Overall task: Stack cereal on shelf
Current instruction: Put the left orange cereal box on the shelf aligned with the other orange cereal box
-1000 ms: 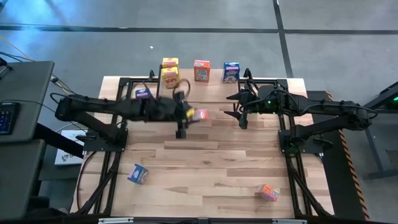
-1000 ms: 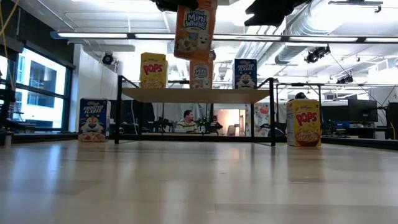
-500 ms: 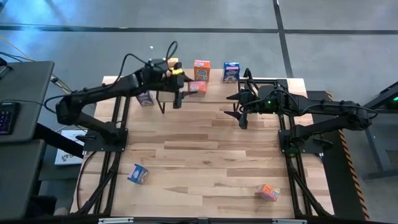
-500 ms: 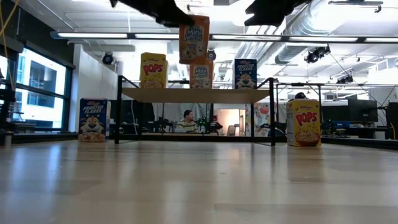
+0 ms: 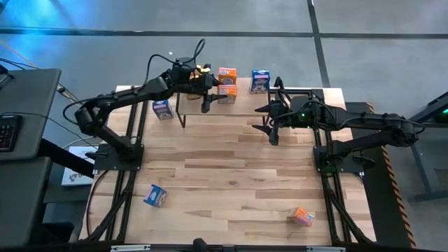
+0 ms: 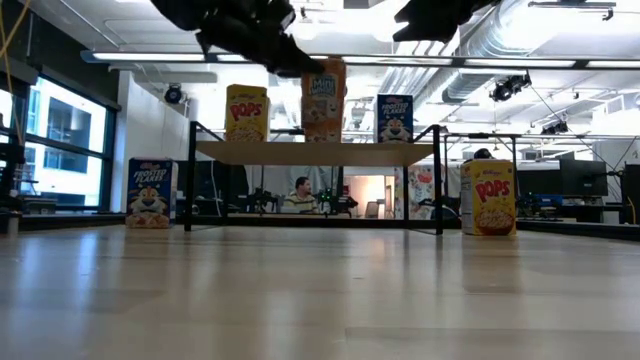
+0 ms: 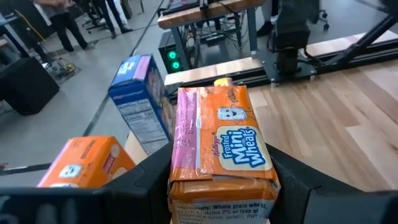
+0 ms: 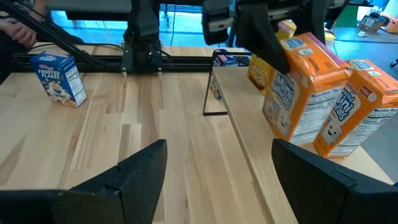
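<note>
Left pincer (image 5: 212, 86): reaches over the shelf (image 5: 241, 103), its two dark fingers pinching an orange cereal box (image 7: 217, 149) from both sides.
Held box: hangs tilted above the shelf's plank, just in front of a second orange box (image 8: 354, 102) that stands on the shelf; whether the held box touches the plank I cannot tell.
Look of held box: glossy printed cardboard, rectangular, orange face with "Frosted Mini Wheats" lettering, a pink side panel, creased where it is squeezed.
Shelf: pale wooden plank on thin black metal legs, at the far edge of the surface (image 5: 231, 182).
Other boxes on the shelf: a yellow Pops box (image 6: 247, 113) to the left of the held one, a blue Frosted Flakes box (image 6: 394, 118) to its right.
Boxes off the shelf: a blue one (image 5: 155, 195) and an orange one (image 5: 303, 216) lie on the surface well away from the shelf.
Right pincer (image 5: 265, 118): spread and empty, hovering beside the shelf's right end.
Surface: light butcher-block wood, smooth.
</note>
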### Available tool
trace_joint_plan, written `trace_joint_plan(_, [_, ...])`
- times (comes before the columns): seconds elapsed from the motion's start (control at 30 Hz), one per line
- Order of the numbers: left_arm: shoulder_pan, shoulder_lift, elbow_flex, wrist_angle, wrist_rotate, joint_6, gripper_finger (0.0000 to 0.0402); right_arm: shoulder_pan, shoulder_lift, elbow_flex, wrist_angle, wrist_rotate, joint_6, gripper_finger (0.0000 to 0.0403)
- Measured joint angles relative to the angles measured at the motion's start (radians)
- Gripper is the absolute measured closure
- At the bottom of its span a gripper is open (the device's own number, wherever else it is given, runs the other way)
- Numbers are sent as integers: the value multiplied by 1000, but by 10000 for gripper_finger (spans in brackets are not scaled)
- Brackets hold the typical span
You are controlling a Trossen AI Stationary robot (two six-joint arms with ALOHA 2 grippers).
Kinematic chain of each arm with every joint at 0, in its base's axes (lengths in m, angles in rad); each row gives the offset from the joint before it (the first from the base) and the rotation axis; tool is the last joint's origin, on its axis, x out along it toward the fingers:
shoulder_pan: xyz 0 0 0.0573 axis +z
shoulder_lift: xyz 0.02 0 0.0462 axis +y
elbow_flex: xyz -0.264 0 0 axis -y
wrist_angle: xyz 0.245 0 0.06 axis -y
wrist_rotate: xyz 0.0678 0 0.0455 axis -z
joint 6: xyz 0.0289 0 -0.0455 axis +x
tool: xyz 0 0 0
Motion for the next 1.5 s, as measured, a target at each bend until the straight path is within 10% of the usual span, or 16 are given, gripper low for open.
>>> trace_joint_plan(1.5, [109,99,0,90,154,-56,180,0,0,0,0,0,0,121])
